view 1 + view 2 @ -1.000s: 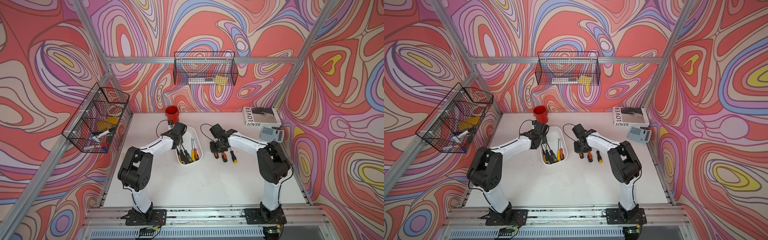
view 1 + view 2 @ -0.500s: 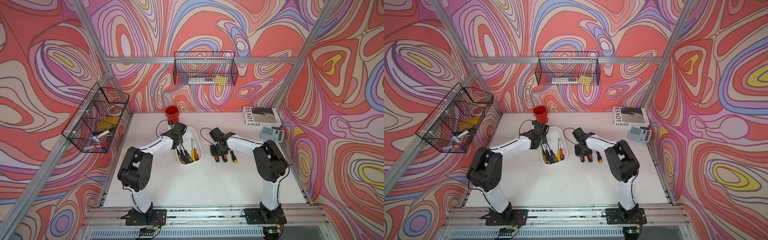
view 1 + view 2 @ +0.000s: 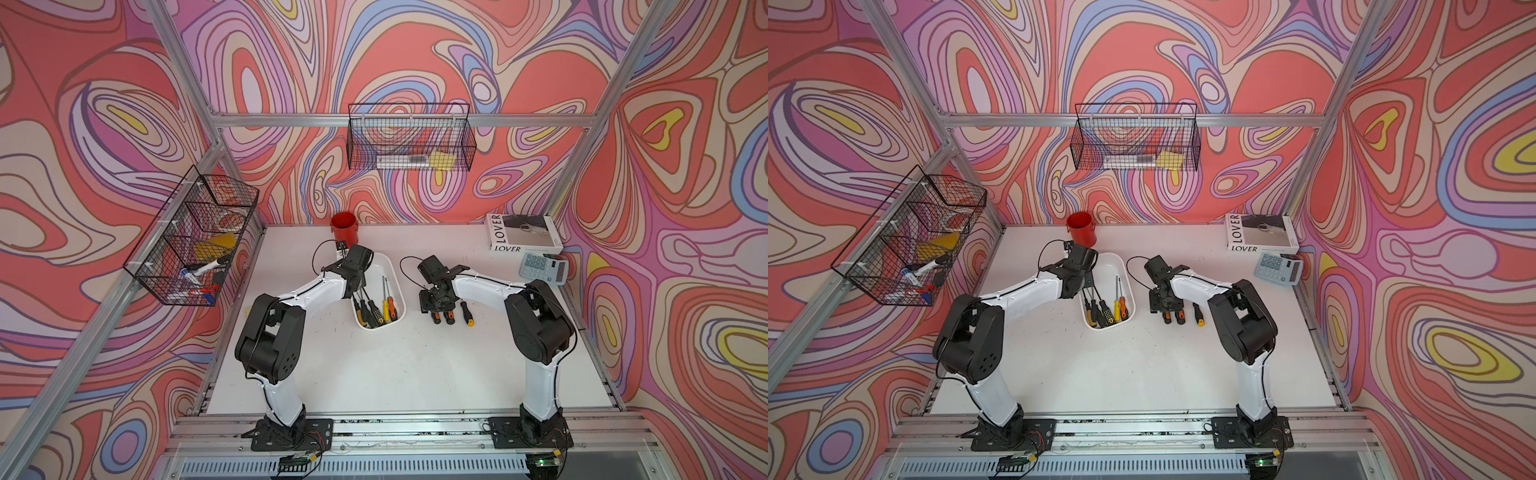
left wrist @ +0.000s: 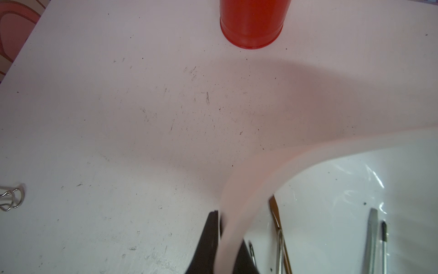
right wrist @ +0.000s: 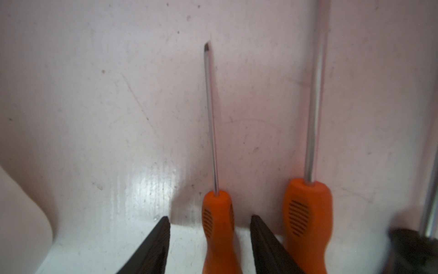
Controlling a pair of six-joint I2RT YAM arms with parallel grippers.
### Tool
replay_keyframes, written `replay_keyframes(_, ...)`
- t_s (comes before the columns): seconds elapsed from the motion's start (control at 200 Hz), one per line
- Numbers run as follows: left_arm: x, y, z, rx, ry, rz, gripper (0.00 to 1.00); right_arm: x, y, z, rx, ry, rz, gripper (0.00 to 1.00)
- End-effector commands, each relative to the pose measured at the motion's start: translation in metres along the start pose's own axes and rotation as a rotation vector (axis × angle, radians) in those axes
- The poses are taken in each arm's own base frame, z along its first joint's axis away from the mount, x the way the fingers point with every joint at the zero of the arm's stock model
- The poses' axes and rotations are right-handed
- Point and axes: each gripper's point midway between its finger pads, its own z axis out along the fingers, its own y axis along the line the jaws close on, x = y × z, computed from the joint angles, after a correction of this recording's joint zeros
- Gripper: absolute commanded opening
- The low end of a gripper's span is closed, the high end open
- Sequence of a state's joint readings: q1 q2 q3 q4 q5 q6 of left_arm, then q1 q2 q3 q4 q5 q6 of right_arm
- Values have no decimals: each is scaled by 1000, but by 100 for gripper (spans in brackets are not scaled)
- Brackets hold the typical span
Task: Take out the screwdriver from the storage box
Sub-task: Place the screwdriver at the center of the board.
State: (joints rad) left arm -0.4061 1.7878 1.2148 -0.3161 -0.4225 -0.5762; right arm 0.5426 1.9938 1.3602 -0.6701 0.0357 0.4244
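Straddling slim steel-shafted orange screwdriver (image 5: 218, 213): parted black right fingers (image 5: 151, 249), scuffed table (image 5: 94, 95).

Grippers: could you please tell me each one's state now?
Left gripper: shut on white plastic storage box rim.
Right gripper: open around slim orange-handled screwdriver.

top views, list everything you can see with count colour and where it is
white table: one, white, under both arms
shallow white plastic storage box: one, white, mid-table
screwdrivers in the box: at least five, black, yellow and orange handles, lying lengthwise
screwdrivers on the table: three, orange and black handles, right of the box
red cylindrical cup: one, red, behind the box
LOVER book: one, white and black, back right corner
calculator: one, pale blue-grey, in front of the book
black wire baskets: two, black, back wall and left wall
left tool: one, black, shut on the box's rim
right tool: one, black, open astride one orange handle
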Motion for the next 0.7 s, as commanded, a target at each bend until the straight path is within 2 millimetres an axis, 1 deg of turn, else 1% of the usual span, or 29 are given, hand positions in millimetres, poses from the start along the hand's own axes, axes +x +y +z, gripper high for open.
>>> replay_keyframes(0.0,0,9,-5,-37,-13,26,0,11,-6,8,29,46,4,63)
replay_keyframes(0.13,0,8,-5,-35,-13,25,0,0,-1,-3,10,11,4,67)
replay_keyframes(0.245,0,8,-5,-34,-12,25,0,-13,4,-21,-9,-32,1,70)
replay_keyframes(0.356,0,8,-5,-32,-13,20,0,-28,9,-45,-32,-93,-4,72)
replay_keyframes(0.526,-1,6,-5,-26,-13,17,0,-53,19,-94,-97,-232,-18,77)
replay_keyframes(0.576,-1,6,-6,-25,-13,17,0,-58,26,-107,-140,-272,-34,78)
replay_keyframes(0.601,-1,6,-6,-25,-12,17,0,-58,32,-108,-167,-279,-50,78)
replay_keyframes(0.621,-2,6,-6,-25,-14,15,0,-61,36,-122,-202,-311,-61,78)
replay_keyframes(0.696,-2,6,-6,-26,-14,16,0,-64,48,-137,-272,-352,-92,78)
